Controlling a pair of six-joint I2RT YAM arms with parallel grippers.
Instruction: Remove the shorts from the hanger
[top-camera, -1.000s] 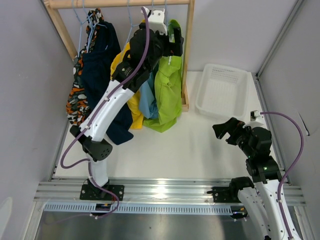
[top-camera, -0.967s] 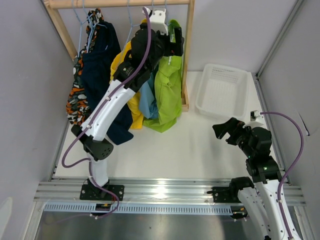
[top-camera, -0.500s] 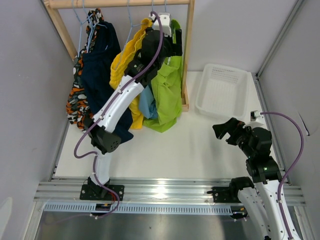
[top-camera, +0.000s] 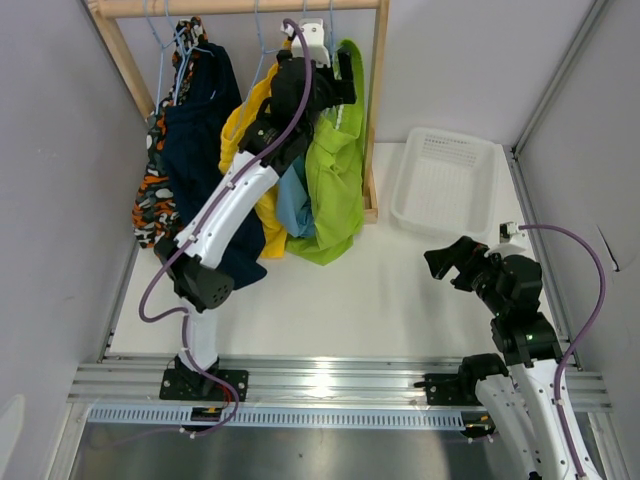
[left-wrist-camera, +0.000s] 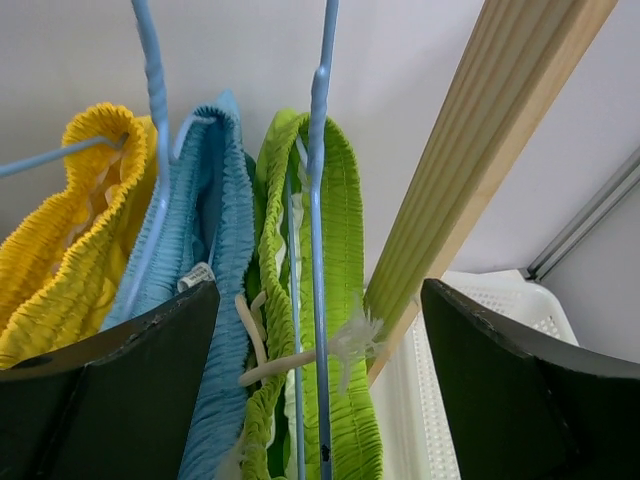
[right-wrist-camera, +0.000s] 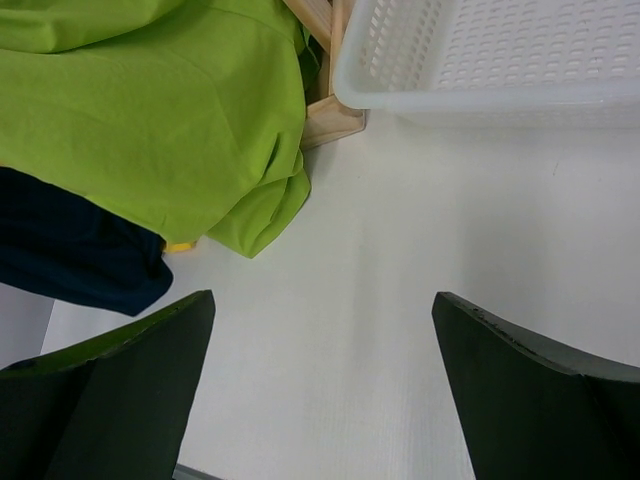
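Left tool was wide apart up by the lime green shorts; right tool hung apart over the desk.

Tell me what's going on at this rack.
The left end effector is raised to the wooden rack, open, facing the waistbands of the blue shorts and green shorts, which hang on blue hangers. It grips nothing. The yellow shorts, navy shorts and camouflage shorts hang alongside. The right end effector hovers open over the table near the white basket, holding nothing.
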